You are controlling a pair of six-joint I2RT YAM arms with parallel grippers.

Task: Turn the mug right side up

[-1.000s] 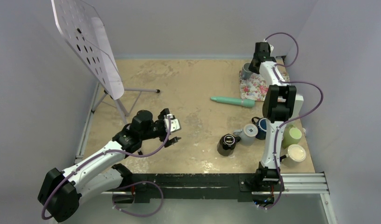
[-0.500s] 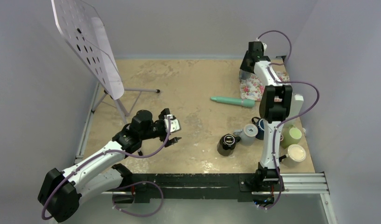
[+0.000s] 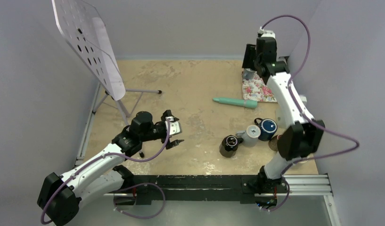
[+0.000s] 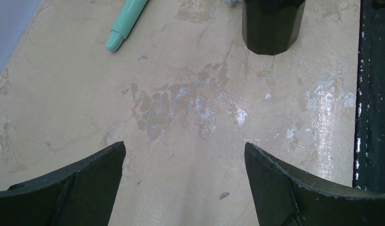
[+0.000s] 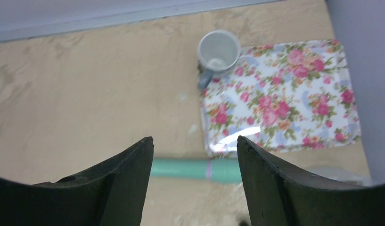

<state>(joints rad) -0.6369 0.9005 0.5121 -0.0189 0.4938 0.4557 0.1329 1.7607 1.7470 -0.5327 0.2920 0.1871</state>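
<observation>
The grey mug point(image 5: 218, 51) stands upright with its mouth up at the far left corner of the floral tray point(image 5: 284, 99), its handle pointing toward the near left. In the top view the mug point(image 3: 248, 74) shows just below my right gripper point(image 3: 250, 63). The right gripper point(image 5: 195, 140) is open, lifted clear of the mug, with nothing between its fingers. My left gripper point(image 4: 184, 144) hangs wide open over bare table at the near left, seen in the top view as the left gripper point(image 3: 175, 136), far from the mug.
A teal cylinder point(image 3: 235, 101) lies mid-table. A black mug point(image 3: 230, 145), a grey mug standing upside down point(image 3: 250, 133) and a dark blue mug point(image 3: 266, 128) cluster near the right arm. A white perforated board on a stand point(image 3: 89, 42) leans at the left. A black rail point(image 3: 204, 181) runs along the near edge.
My right gripper opened, let go of the grey mug and rose away from it, while the arm's elbow swung out to the near right. The left arm barely moved.
</observation>
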